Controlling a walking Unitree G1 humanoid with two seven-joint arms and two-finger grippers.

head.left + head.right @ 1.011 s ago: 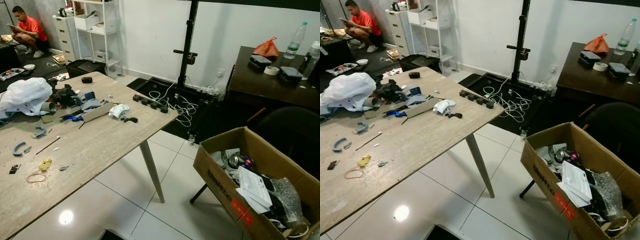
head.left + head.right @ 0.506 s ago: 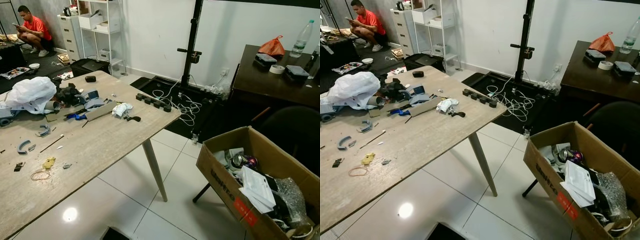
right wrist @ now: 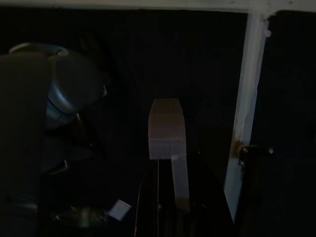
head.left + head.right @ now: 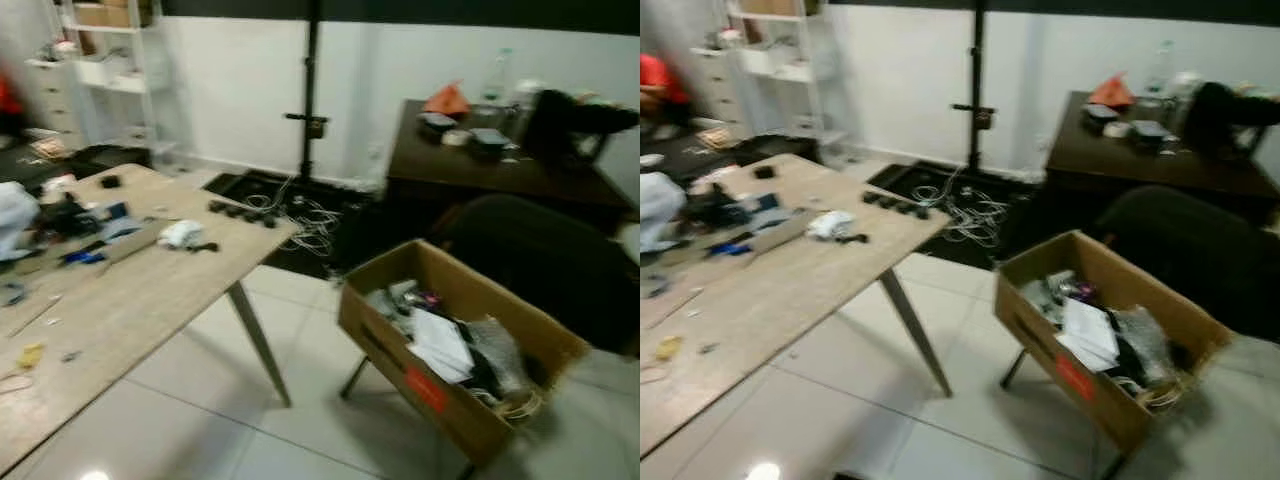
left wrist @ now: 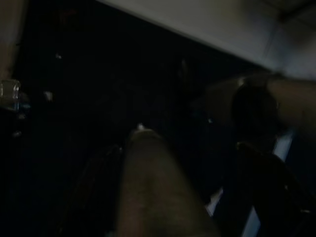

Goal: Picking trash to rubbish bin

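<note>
While the head views are smeared with motion blur, the layout still reads clearly enough.

Wooden table (image 4: 150, 290): the largest thing, at the robot's left, its top littered with small scraps.
Cardboard box (image 4: 1035, 320): serves as the rubbish bin; it stands open on a black stand to the right of the table, well apart from the table top, already part full of paper and plastic waste.
Dark desk (image 4: 480, 170): behind the box, against the wall.
Trash on the table: a crumpled white wad (image 4: 181, 233) near the far edge, and a small yellow scrap (image 4: 29, 354) close to the near edge.
Grippers: both wrist views are very dark; I cannot tell whether either is open, closed or carrying anything.
Step in hand: judged as moving about between table and box, with nothing visibly carried.
Next move: probably to face the table, settle the view, then reach for one piece of litter.
</note>
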